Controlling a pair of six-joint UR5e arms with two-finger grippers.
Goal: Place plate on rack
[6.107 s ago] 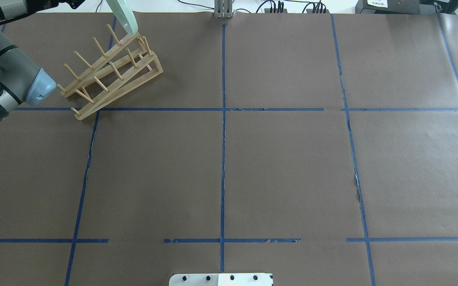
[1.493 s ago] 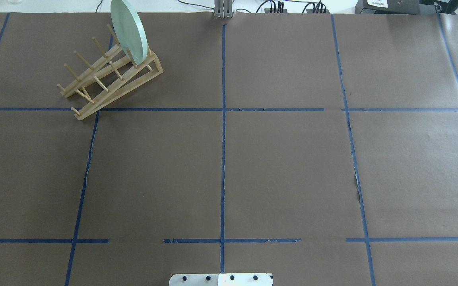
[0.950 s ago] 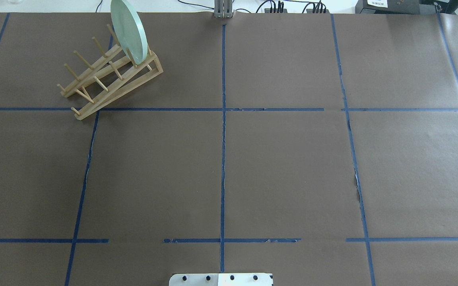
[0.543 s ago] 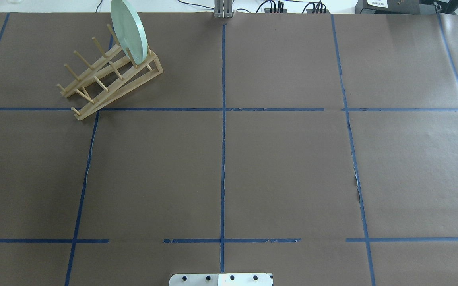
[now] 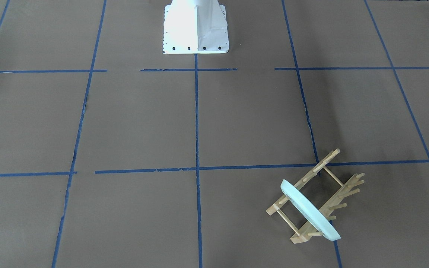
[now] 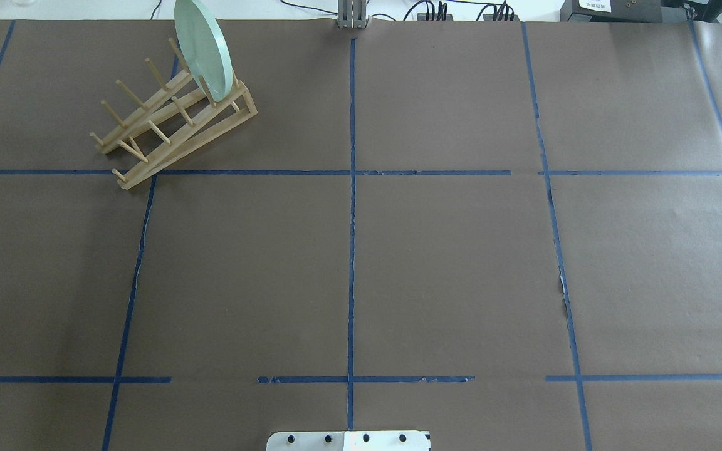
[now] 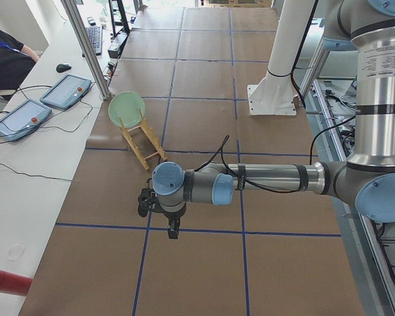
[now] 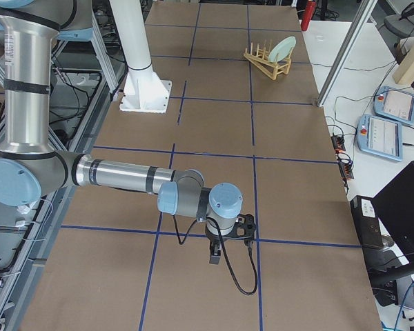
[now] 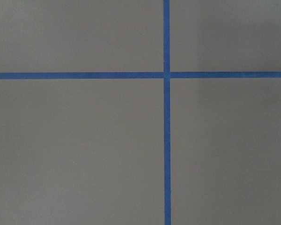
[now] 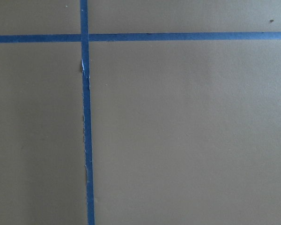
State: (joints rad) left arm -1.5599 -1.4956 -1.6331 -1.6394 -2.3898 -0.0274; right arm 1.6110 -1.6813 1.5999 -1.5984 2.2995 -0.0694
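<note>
The pale mint-green plate (image 6: 201,53) stands on edge in the far end slot of the light-wood rack (image 6: 167,128), at the table's far left in the overhead view. It leans between the pegs, free of any gripper. Plate (image 5: 309,214) and rack (image 5: 320,165) also show in the front view, and small in the left view (image 7: 126,109) and the right view (image 8: 284,47). My left gripper (image 7: 174,230) points down over the table, far from the rack. My right gripper (image 8: 215,256) also points down over bare paper. I cannot tell whether either is open or shut.
Brown paper with a blue tape grid covers the table. The white robot base (image 5: 196,26) stands at the robot's edge. Two tablets (image 7: 66,90), a metal post (image 7: 85,46) and a red cylinder (image 7: 0,280) lie beyond the table's far edge.
Six seconds ago my left arm held the plate above the rack's far end. Now the plate stands in the rack and the arm is out of the overhead view. Neither plate nor rack moved in the last 1.5 seconds.
</note>
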